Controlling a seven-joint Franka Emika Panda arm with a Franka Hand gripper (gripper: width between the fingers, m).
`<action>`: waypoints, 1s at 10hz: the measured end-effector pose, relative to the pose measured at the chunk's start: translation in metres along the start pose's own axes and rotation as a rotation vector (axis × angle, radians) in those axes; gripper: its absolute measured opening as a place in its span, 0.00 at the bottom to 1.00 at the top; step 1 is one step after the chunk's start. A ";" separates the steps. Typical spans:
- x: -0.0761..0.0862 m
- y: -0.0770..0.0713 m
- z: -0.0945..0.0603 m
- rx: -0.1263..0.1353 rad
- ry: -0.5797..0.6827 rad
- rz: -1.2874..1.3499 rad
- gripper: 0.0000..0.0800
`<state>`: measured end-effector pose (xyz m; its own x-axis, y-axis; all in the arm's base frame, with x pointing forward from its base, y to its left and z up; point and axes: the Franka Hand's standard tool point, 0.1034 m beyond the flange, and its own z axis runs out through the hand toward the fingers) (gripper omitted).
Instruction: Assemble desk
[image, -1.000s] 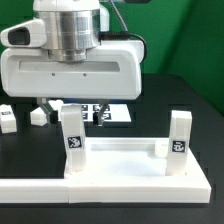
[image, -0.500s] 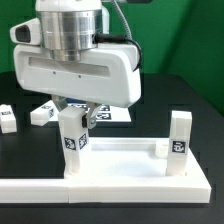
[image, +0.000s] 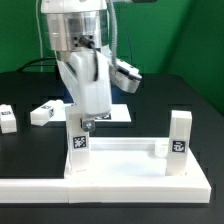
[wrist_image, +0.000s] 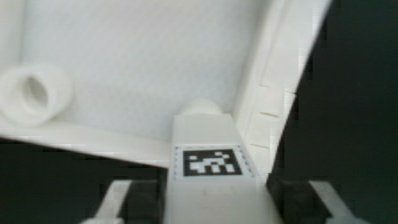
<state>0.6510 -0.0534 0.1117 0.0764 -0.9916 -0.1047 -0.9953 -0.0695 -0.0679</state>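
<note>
1. A black counter (image: 20, 150) runs back to a green backdrop (image: 190, 50).
2. The white desk top (image: 125, 152) lies rim up at 6 o'clock in the exterior view.
3. A tagged leg (image: 76, 140) stands upright at its 9 o'clock end, and a second leg (image: 178, 135) stands at its 3 o'clock end.
4. The hand (image: 88, 122) hangs over the tagged leg, its jaws partly closed and clamped on the leg's upper end.
5. A loose leg (image: 42, 112) and a farther loose leg (image: 7, 120) lie on the counter at 9 o'clock of the hand.
6. The wrist view shows a round socket (wrist_image: 32, 92) in the desk top near the tagged leg.

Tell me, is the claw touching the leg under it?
Yes. The wrist view shows the claw straddling the leg, and its jaws are clamped on the leg's upper end.
</note>
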 end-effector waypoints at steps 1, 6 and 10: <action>-0.001 0.000 0.000 0.017 -0.009 0.118 0.36; -0.002 0.001 0.002 -0.017 0.050 -0.221 0.76; -0.003 0.002 0.003 -0.030 0.051 -0.561 0.81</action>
<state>0.6491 -0.0505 0.1092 0.5919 -0.8059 -0.0129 -0.8045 -0.5897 -0.0709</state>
